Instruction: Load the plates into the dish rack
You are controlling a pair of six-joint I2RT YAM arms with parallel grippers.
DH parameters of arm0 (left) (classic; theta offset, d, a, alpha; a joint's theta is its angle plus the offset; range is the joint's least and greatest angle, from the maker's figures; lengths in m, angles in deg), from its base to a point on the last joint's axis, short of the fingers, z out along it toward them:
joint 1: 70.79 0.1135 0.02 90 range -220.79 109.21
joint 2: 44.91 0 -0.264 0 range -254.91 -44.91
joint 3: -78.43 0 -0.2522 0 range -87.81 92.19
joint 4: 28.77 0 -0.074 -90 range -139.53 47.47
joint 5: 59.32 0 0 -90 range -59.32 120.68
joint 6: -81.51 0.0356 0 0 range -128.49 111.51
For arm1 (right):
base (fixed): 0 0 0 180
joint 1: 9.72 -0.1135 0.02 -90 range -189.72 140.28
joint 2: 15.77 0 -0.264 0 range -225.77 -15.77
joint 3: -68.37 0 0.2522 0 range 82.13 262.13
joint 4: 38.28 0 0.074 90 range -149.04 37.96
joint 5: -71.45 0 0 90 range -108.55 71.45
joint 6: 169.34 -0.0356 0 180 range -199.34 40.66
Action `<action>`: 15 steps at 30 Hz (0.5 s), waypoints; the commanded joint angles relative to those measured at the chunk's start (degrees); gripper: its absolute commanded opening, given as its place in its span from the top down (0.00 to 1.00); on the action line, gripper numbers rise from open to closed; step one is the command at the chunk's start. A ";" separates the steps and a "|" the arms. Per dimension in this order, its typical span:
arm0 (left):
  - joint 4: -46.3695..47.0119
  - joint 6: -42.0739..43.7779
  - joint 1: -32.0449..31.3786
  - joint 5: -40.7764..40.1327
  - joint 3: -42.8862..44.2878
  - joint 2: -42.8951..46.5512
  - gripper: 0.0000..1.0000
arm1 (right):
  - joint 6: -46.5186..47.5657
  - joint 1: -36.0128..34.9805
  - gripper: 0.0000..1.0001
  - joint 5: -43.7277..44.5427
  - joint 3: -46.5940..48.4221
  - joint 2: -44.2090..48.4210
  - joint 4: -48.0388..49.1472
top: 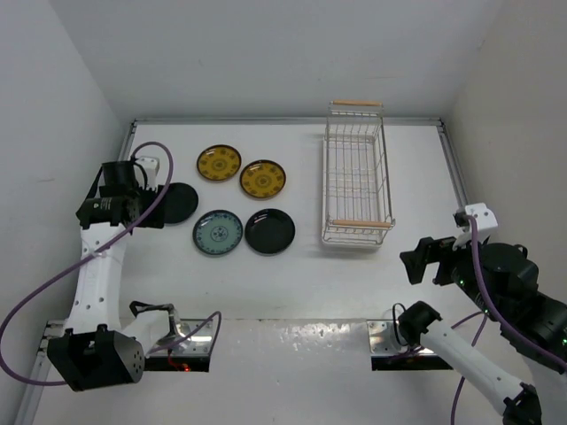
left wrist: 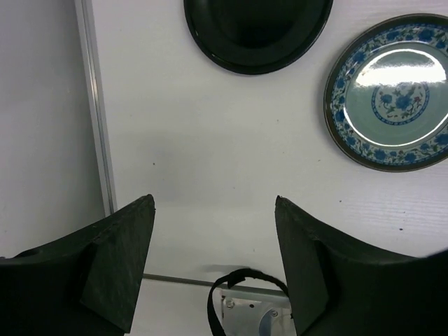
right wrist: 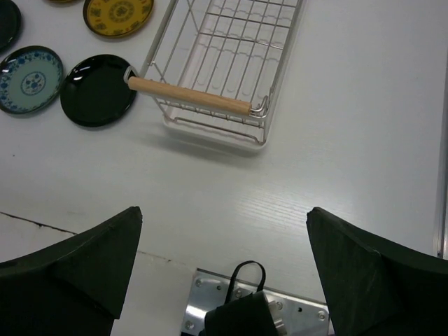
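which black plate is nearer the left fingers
The far-left black plate, partly under the left arm; the other black plate lies beyond the teal plate, toward the dish rack.

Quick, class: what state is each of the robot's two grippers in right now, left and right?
Left gripper: open, holding nothing.
Right gripper: open, holding nothing.

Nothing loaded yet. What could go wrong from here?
1. The black plate lies flat; the open left pincer may slip off its glossy rim.
2. The teal plate sits close by and could get nudged.
3. The wire rack might shift when plates drop in.
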 commanded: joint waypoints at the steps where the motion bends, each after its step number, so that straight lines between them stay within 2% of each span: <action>1: 1.27 -0.01 1.02 3.17 1.06 2.57 0.25 | -0.74 -0.01 0.00 1.90 1.04 0.60 -1.13; 7: 1.27 -0.72 1.55 2.20 1.06 5.91 0.22 | 1.62 -0.10 0.00 2.79 -0.19 -2.11 0.88; 10: 1.27 -0.01 1.55 3.86 1.06 7.22 0.21 | 3.03 0.16 0.00 0.52 -0.10 -7.11 4.74; 13: 2.85 0.52 2.07 5.54 1.06 7.85 0.13 | 5.48 0.00 0.00 -4.75 0.08 -11.68 16.31; 15: 5.30 0.52 2.08 5.54 -0.16 7.85 0.00 | 6.37 0.08 0.00 -9.74 -0.36 -15.62 23.95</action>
